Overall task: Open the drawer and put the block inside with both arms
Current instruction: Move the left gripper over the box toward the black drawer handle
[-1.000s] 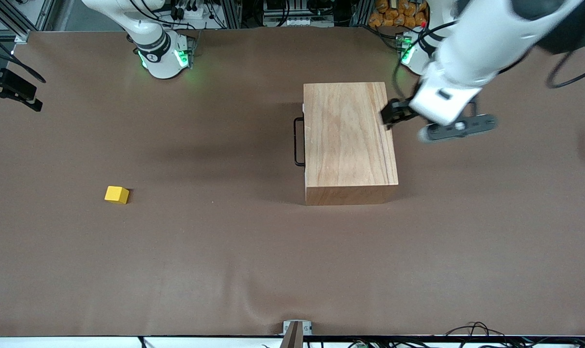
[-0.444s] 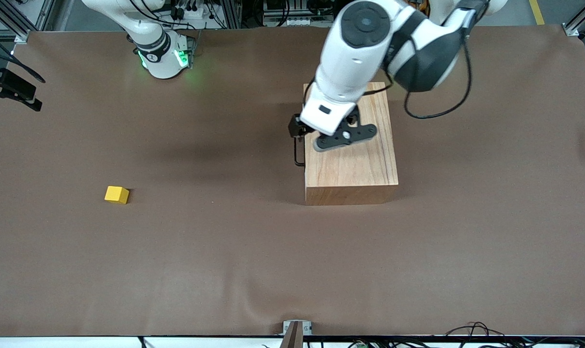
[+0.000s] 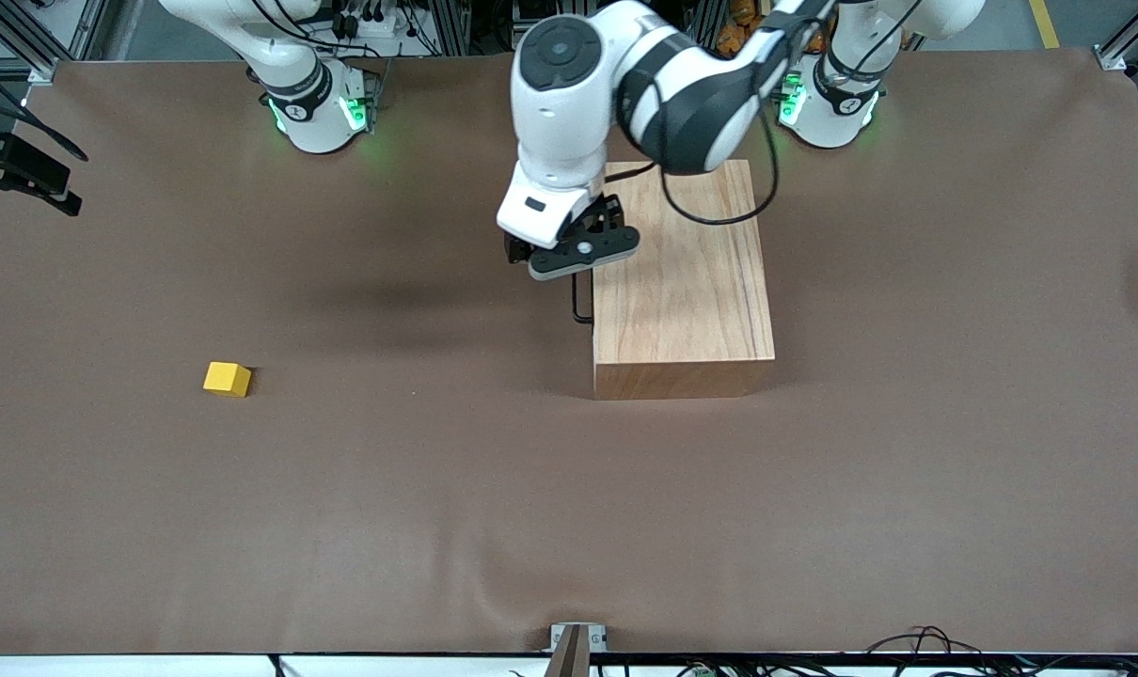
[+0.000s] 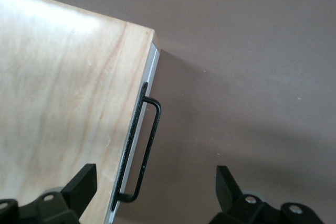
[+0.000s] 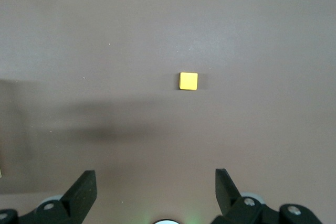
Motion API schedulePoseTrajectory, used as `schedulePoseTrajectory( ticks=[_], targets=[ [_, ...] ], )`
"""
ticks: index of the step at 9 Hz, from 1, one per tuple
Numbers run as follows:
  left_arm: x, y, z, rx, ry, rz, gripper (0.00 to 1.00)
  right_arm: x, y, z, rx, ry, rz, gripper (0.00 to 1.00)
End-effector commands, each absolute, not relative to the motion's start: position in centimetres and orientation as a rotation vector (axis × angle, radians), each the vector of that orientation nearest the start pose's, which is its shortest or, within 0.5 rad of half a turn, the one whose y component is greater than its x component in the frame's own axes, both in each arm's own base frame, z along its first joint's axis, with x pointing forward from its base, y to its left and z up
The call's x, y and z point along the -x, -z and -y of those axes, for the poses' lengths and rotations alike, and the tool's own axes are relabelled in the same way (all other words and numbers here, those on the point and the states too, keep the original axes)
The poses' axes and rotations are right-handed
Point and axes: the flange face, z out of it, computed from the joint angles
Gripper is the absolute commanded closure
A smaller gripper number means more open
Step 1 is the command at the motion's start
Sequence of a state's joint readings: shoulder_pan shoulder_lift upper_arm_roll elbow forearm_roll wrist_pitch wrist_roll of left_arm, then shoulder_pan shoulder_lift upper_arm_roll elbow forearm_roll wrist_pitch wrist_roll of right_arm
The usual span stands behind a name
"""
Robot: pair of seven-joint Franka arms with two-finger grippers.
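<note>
The left gripper (image 3: 569, 246) is held over the drawer's handle (image 3: 581, 299), fingers (image 4: 84, 182) spread wide and empty. The handle's long axis is seen running twelve to six in the front view. The drawer (image 4: 137, 129) is shut in its box (image 3: 680, 273). The block (image 3: 227, 379) lies well apart toward the right arm's end, under the raised right gripper (image 5: 155, 192), also spread.

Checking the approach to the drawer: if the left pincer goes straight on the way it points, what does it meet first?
Probably the drawer's black handle: the open left pincer straddles it beside the wooden box. Depth is unclear, so it could meet the box's edge instead.
</note>
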State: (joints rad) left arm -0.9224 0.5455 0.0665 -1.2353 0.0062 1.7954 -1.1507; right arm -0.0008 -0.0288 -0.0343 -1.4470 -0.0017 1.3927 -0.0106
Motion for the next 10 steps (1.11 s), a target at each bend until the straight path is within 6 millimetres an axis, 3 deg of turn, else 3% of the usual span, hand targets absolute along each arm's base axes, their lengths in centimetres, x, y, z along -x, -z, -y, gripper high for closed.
schedulePoseTrajectory(
  ticks=[1,5,7,9,10],
  targets=[
    [-44.7,-43.4,58.1,3.061,0.154,0.463,0.00,-52.6,-68.6,2.1,3.141,-0.041,-0.058,0.00],
    [-43.4,-40.5,59.9,3.023,0.168,0.392,0.00,-52.5,-68.6,2.1,3.141,-0.043,-0.058,0.00],
    [-42.7,-36.8,60.7,2.964,0.183,0.342,0.00,-52.5,-68.6,2.1,3.141,-0.043,-0.058,0.00],
    [-42.7,-34.1,60.3,2.867,0.223,0.289,0.00,-52.5,-68.6,2.1,3.141,-0.043,-0.058,0.00],
    [-42.2,-33.9,60.2,2.839,0.214,0.275,0.00,-52.5,-68.6,2.1,3.141,-0.043,-0.058,0.00]
  ],
)
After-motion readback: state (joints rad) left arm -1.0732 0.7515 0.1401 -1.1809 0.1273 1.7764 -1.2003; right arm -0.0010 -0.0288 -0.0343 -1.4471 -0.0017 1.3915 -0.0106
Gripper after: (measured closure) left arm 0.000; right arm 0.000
